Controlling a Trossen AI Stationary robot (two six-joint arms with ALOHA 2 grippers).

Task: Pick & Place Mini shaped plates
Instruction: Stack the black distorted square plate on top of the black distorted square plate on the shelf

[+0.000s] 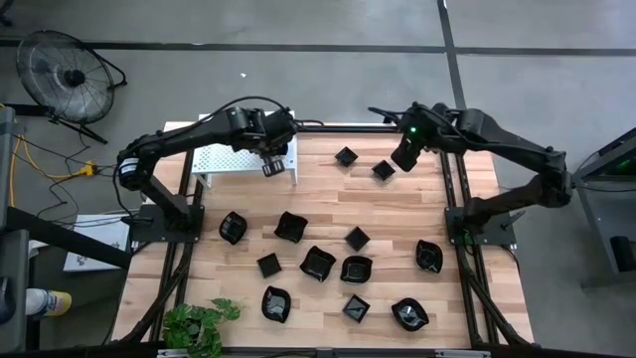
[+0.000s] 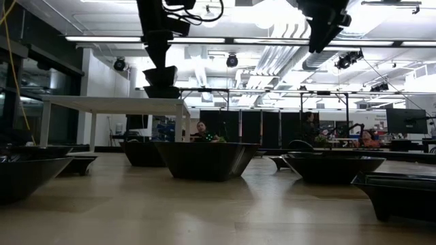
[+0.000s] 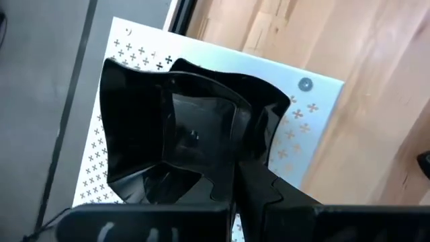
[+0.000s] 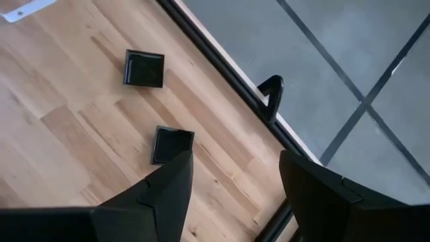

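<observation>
Left claw [image 3: 228, 195] grips glossy black wavy-edged plate [image 3: 181, 134] over perforated white shelf [image 3: 309, 107].

Around the pale wooden counter [image 1: 328, 214] lies a grey concrete floor [image 1: 298, 89] crossed by dark seams, with a round black floor fan [image 1: 62, 75] standing at the far left, a yellow cable [image 1: 40, 159] trailing nearby, and a leafy green plant [image 1: 199, 323] at the counter's near left corner. Seen level across the counter, the room behind is a large open hall with a white ceiling, long strip lights [image 2: 238, 42], exposed ducts and black frames. At the far wall are what look like dark screens [image 2: 402, 121] and a seated person [image 2: 202, 129], though they are too small to tell more.
</observation>
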